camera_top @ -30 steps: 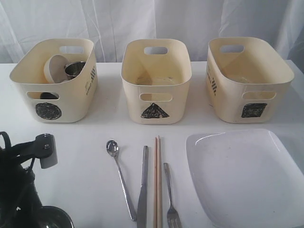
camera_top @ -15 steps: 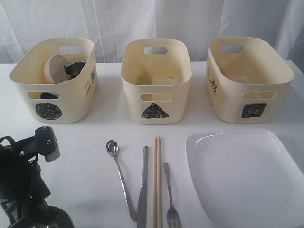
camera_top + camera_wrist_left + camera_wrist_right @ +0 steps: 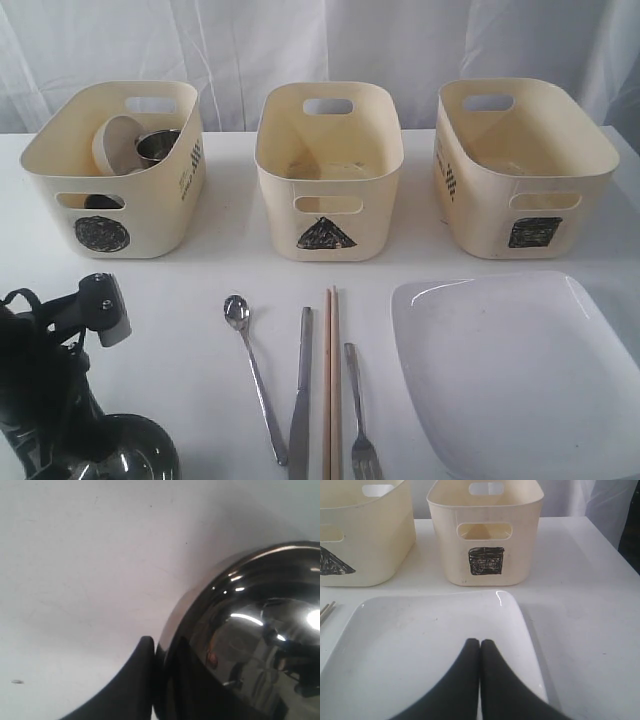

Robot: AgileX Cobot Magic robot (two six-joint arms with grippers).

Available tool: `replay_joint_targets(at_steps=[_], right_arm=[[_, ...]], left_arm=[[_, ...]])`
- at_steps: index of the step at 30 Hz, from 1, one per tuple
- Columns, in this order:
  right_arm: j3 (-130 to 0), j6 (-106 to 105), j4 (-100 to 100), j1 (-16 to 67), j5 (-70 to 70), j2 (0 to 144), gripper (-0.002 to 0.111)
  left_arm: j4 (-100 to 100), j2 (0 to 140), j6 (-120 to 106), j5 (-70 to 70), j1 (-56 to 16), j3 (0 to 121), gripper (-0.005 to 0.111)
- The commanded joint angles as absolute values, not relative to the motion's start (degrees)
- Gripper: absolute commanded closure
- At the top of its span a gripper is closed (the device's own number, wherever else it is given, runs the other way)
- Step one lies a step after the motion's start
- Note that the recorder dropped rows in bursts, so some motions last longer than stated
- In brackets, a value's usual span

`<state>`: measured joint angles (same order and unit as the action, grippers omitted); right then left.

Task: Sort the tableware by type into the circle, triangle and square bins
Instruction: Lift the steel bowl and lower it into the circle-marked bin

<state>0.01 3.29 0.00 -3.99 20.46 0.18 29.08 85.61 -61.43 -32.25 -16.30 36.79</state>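
Note:
My left gripper is shut on the rim of a steel bowl, one finger outside and one inside. In the exterior view that bowl is at the front left corner under the left arm. A spoon, knife, chopsticks and fork lie side by side at the front middle. The white square plate lies at the front right. My right gripper is shut and empty over the plate; it is out of the exterior view.
Along the back stand the circle bin, the triangle bin and the square bin. The circle bin holds a tilted bowl and a steel mug. The other two bins look empty.
The left arm has shifted a little to the right, and the steel bowl in its gripper shows more fully at the front left. The cutlery, plate and bins have not moved.

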Motion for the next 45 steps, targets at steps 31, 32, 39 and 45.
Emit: replay_joint_targets(at_steps=[31, 32, 39, 45], right_arm=[[0.0, 2.8, 0.0, -3.7, 19.6, 0.0, 0.108], [0.0, 2.8, 0.0, -3.7, 19.6, 0.0, 0.108], [0.0, 2.8, 0.0, -3.7, 19.6, 0.0, 0.108], [0.0, 2.8, 0.0, -3.7, 19.6, 0.0, 0.108]], left_arm=[[16.7, 75.1, -35.9, 42.9, -16.6, 50.8, 0.107], [16.7, 77.0, -35.9, 43.1, -16.6, 50.9, 0.107], [16.4, 91.3, -35.9, 49.9, -14.1, 57.8, 0.107], [16.5, 101.6, -32.8, 38.9, -10.4, 66.8, 0.107]])
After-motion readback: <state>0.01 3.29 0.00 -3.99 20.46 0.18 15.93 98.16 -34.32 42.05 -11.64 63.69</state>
